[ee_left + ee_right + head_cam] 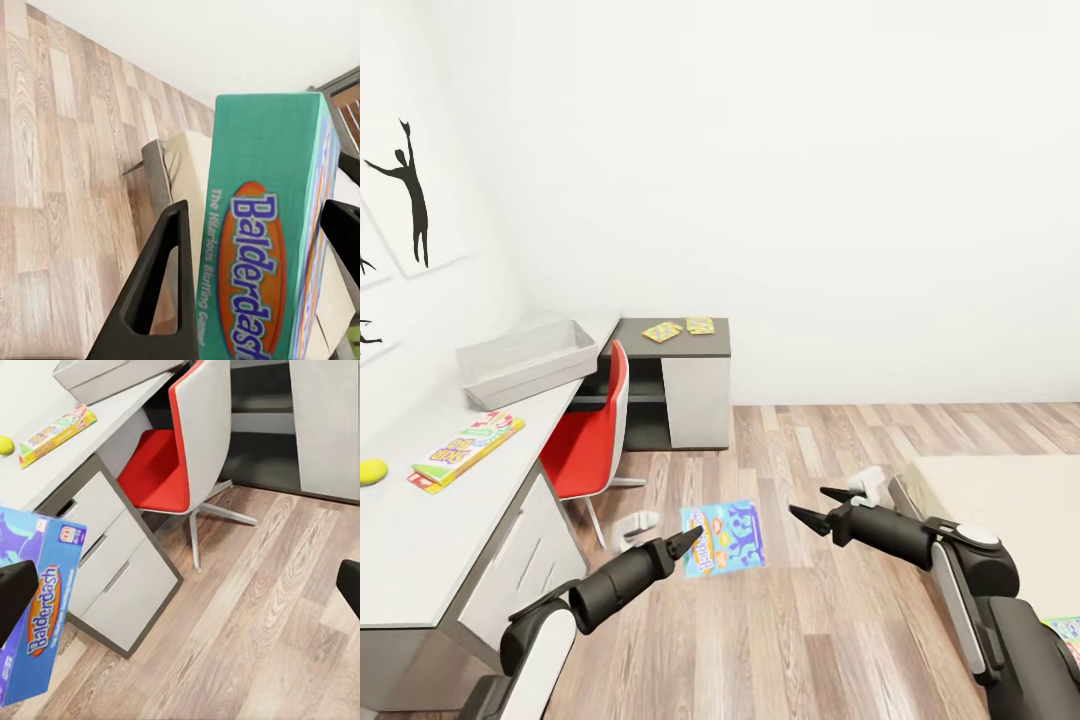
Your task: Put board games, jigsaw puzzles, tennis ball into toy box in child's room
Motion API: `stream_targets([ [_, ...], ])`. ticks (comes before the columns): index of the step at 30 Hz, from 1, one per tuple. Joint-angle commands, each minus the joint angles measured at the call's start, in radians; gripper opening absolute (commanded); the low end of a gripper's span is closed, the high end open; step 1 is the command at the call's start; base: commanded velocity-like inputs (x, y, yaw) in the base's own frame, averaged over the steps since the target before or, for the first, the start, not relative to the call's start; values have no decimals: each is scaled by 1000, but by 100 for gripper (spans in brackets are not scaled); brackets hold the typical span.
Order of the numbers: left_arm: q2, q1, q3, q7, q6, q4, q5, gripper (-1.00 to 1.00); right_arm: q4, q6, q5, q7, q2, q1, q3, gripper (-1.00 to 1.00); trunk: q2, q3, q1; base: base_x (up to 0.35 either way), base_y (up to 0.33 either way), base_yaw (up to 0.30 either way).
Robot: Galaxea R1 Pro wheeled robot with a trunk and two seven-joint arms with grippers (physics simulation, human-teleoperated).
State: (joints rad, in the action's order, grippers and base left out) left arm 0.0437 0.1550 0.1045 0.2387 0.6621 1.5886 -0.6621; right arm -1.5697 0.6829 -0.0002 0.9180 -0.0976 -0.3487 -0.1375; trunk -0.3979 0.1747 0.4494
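Observation:
My left gripper (pixel 695 540) is shut on the small blue board game (pixel 725 535), holding it in the air over the wood floor. Up close its green edge (pixel 262 247) sits between the dark fingers (pixel 161 292). My right gripper (pixel 808 502) stands open and empty just right of that box (pixel 37 607). On the pale table (pixel 420 530) lie a white-green-red board game (pixel 465 450), the tennis ball (pixel 372 470) and, further back, the grey toy box (pixel 525 360). Two jigsaw puzzles (pixel 662 330) (pixel 700 325) rest on the dark cabinet section. A further board game (pixel 1065 630) peeks in at the lower right.
A red chair (pixel 595 430) stands tucked at the table, between me and the cabinet. Grey drawers (pixel 112 562) sit under the table's near end. The bed (pixel 1000 490) lies to my right. Open wood floor (pixel 810 620) stretches ahead.

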Motion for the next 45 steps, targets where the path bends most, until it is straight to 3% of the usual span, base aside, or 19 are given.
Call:
stream_targets([
  [1,1,1,2,-5,6,0,-3,-100,0,6,0,5,0,-1,-5,100,-2,2,1,0,0,0],
  [15,-4,8,14,-18,6,-7,3,-100,3,-1,1,8,1,-1,-24,100,-2,2,1,147,7,0],
  [45,-9,24,17,-23,10,-13,31,-100,-11,25,-8,8,-1,1,-26,100,-2,-3,1,331,1,0],
])
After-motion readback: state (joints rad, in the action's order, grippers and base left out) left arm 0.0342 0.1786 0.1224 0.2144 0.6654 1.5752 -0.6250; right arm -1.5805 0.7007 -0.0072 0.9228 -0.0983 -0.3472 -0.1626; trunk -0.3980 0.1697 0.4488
